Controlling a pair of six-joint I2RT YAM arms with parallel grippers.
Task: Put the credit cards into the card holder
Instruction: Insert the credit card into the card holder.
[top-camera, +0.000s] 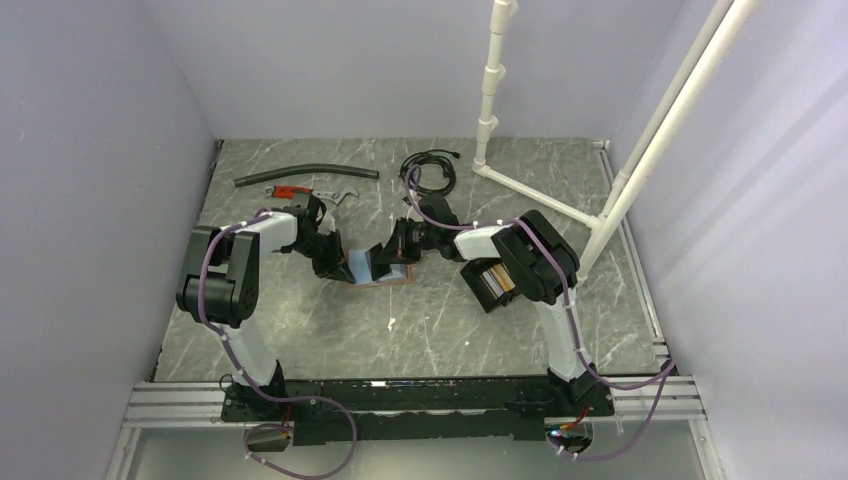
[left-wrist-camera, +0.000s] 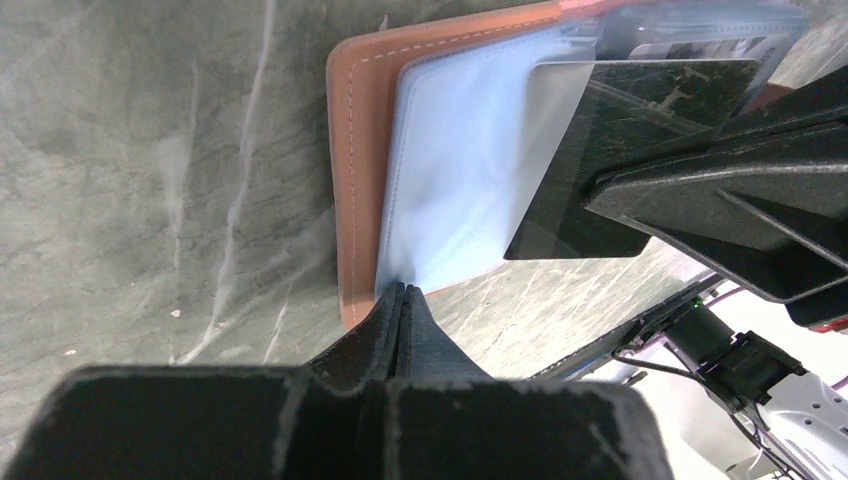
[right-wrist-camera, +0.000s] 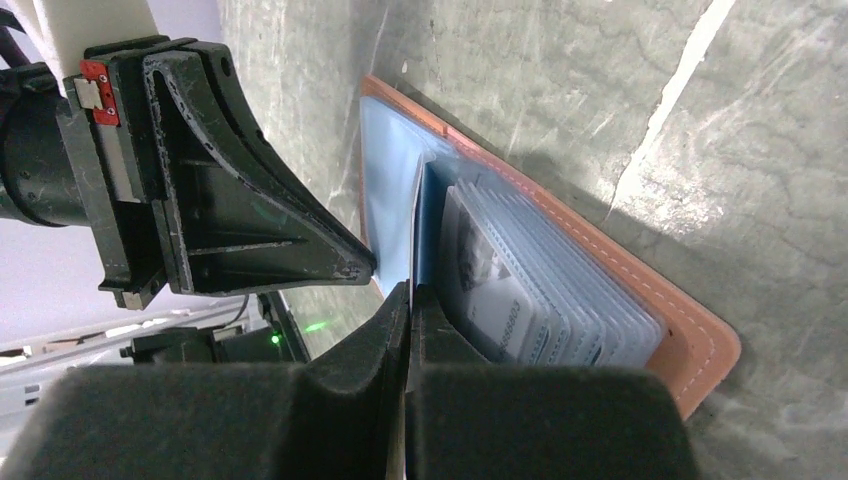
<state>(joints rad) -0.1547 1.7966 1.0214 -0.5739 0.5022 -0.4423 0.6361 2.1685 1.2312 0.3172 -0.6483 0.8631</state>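
Now the right gripper's dark card points edge-first toward the brown wallet.

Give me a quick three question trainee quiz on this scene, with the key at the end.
1. True or false: the left tool is shut on a clear sleeve of the open brown wallet.
2. The right tool grips: A) nothing B) a dark card C) the wallet's cover.
3. Fill in: the black box lies nearest the ____ arm.
Key: 1 true; 2 B; 3 right.
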